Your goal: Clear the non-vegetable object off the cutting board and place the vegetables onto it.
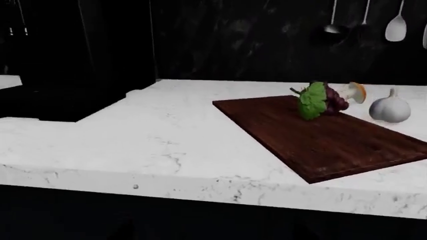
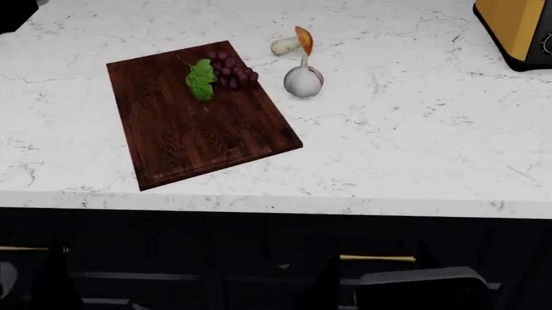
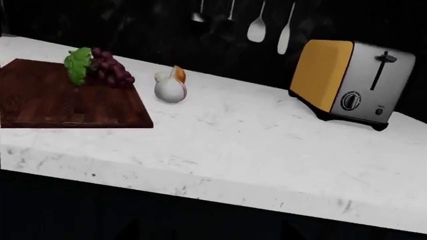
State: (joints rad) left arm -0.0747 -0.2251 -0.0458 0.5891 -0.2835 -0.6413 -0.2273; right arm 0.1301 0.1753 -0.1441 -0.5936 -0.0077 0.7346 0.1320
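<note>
A white marble-veined countertop [image 2: 414, 142] is backed by a dark wall hung with utensils [image 3: 256, 29]. On the dark reddish-brown wooden cutting board [image 2: 194, 129] lies the purple grape bunch with green leaf [image 2: 220, 75]; beside the board rest the white garlic bulb [image 2: 303, 81] and the orange-capped mushroom [image 2: 293, 43]. An orange-sided toaster [image 3: 350, 82] stands well apart. Neither gripper is seen.

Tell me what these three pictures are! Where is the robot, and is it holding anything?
These are computer-made pictures from a pretend kitchen. The robot has a camera on its head and one near each gripper, so you see one counter from three places. The head picture looks down on it. No gripper shows in any picture, so I cannot tell whether it holds anything. On the white counter lies a dark wooden cutting board. A bunch of purple grapes with a green leaf sits on the board's far corner. Beside the board, on the counter, are a white garlic bulb and a small mushroom. A yellow toaster stands further along, and spoons hang on the dark wall.
</note>
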